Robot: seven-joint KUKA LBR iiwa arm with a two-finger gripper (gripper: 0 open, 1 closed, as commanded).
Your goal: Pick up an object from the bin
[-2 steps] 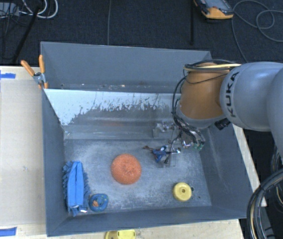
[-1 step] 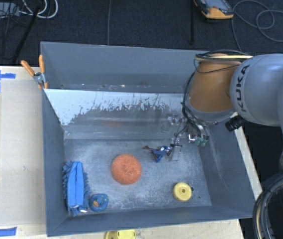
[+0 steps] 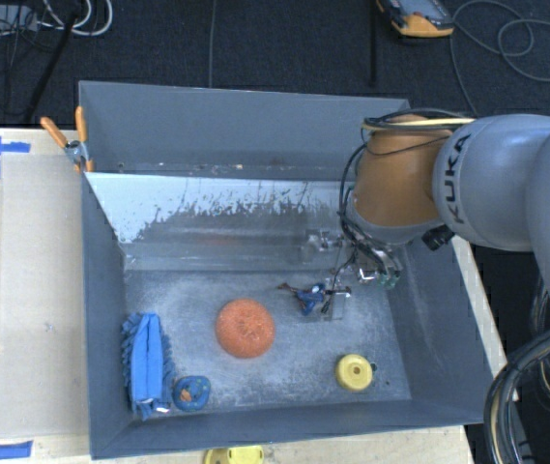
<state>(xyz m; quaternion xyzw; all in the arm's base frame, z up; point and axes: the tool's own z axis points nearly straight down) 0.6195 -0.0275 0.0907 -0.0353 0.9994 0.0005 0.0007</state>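
A small blue thing (image 3: pixel 307 302) lies right of centre on the floor of the bin (image 3: pixel 255 143). I see my end effector (image 3: pixel 331 294) just beside it, but I cannot tell how open it is. An orange ball (image 3: pixel 246 329) sits to the left, and a yellow disc (image 3: pixel 355 372) is near the front.

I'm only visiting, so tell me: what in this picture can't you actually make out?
- Camera view: the small blue thing at the gripper is too small to name, and I cannot tell whether it is gripped or just lying there.
- Camera view: the back right corner of the bin is hidden by the arm's orange cover.
- Camera view: the blue round thing at the front left is too small to identify.
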